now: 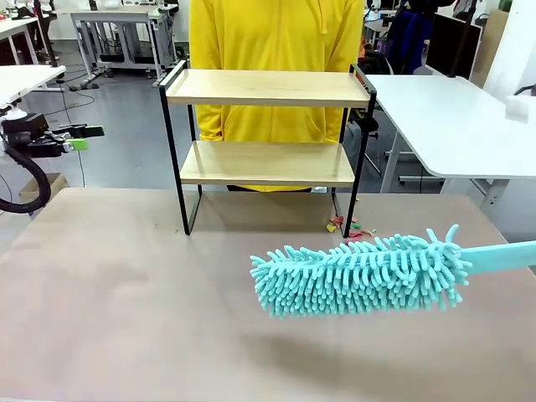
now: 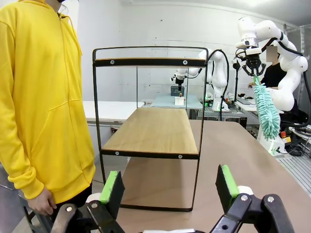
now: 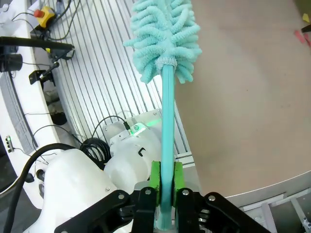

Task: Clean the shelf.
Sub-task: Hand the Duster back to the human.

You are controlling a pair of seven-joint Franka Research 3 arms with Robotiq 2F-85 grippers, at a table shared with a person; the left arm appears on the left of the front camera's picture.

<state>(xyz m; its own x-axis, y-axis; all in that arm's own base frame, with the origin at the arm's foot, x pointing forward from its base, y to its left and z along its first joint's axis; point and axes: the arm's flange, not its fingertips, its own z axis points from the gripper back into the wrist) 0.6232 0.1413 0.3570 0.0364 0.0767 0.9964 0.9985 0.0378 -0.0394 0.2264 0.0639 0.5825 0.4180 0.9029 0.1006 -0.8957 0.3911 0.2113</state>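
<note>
While my right tool (image 3: 165, 187) clamped the duster (image 3: 164, 36) handle, my left tool (image 2: 170, 190) gaped before the shelf (image 2: 150, 131); scraps (image 1: 347, 227) showed from the front.

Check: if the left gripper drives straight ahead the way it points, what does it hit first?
Likely the shelf: the open left gripper faces its end frame, aimed about at the lower board. The table between looks free; depth is hard to judge.

White arms, black green-padded end effector (image 2: 169, 191)
</note>
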